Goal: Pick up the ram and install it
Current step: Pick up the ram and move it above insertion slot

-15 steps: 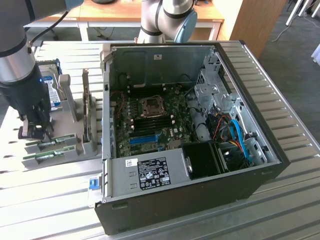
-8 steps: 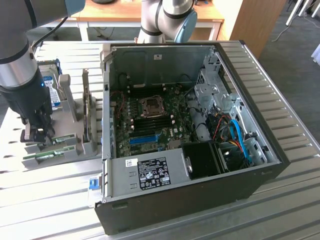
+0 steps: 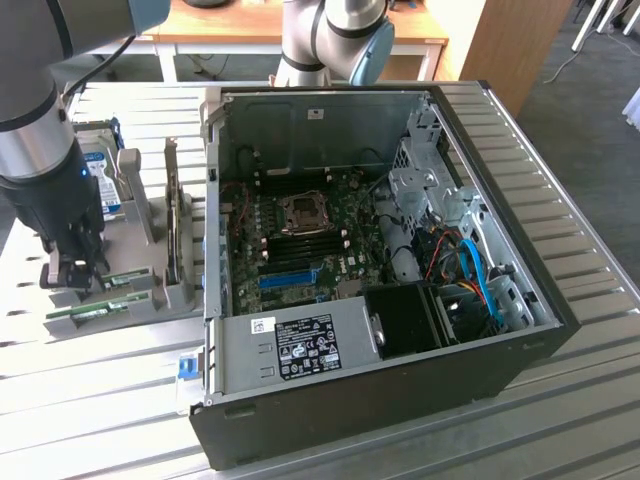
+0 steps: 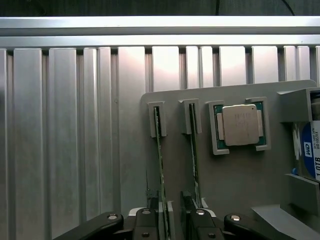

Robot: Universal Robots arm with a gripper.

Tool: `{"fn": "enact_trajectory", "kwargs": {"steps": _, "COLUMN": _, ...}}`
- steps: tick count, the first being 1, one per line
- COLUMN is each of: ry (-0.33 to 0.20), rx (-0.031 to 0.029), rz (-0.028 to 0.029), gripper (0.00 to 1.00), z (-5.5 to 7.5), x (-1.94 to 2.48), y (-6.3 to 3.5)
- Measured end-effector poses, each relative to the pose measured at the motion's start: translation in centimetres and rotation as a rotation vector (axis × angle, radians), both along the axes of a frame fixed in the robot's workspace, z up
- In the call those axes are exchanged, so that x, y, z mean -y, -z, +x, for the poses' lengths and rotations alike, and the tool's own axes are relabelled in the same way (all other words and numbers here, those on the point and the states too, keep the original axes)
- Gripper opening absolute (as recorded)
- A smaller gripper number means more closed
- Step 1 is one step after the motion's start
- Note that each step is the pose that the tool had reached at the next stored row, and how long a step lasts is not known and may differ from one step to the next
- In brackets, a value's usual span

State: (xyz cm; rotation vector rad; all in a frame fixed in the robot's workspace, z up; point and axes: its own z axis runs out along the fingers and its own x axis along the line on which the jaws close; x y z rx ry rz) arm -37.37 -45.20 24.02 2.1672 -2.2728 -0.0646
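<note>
Early stage: ram (image 4: 161, 170) stands on edge in grey holder (image 4: 240, 195), at 9 o'clock of PC case (image 3: 330, 420) in ext. view. Gripper (image 4: 170, 222) jaws apart, straddling it, not clamped. Mobo DIMM slots (image 3: 300, 243) look empty; pick + install both left.

Just beside the processor chip (image 4: 240, 125), the hard drive (image 4: 312, 150) carries a blue label reading "WD" and "1.0TB". Print on the ram (image 3: 128, 279) and the black sticker (image 3: 308, 347) is too small to read.
</note>
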Motion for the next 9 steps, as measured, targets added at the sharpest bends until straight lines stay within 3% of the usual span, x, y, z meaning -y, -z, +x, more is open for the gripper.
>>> {"fn": "enact_trajectory", "kwargs": {"steps": 9, "ry": 0.000, "rx": 0.0001, "rz": 0.0001, "gripper": 0.31, "z": -0.01, "x": 0.07, "y": 0.13}}
